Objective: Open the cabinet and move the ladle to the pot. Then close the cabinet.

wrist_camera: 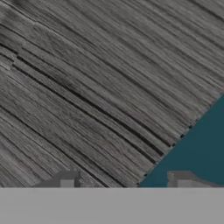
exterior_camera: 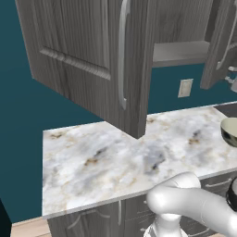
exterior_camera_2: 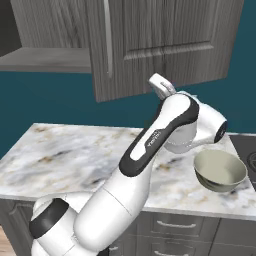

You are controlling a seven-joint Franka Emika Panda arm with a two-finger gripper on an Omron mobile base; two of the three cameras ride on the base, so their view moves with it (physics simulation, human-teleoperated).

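The cabinet [exterior_camera: 83, 46] hangs over the counter with both doors swung open, and a bare shelf [exterior_camera: 180, 52] shows between them. The hand view looks closely at the wood-grain face of the right door [wrist_camera: 87, 87], whose edge runs diagonally against the teal wall. My gripper [wrist_camera: 124, 181] is open, its fingertips apart with nothing between them. In the right base view the end of my arm [exterior_camera_2: 161, 86] sits just under that door's [exterior_camera_2: 165, 40] lower edge. The pot [exterior_camera_2: 220, 170] [exterior_camera: 230, 132] stands on the counter to the right, its inside bare. The ladle is out of view.
The marble counter [exterior_camera: 115, 157] [exterior_camera_2: 75, 155] stretches left of the pot. Grey drawers [exterior_camera_2: 175, 225] sit below it. A dark stovetop [exterior_camera_2: 247, 145] borders the counter on the right. A wall outlet [exterior_camera: 185, 88] sits under the cabinet. The open left door [exterior_camera: 122, 55] juts far out over the counter.
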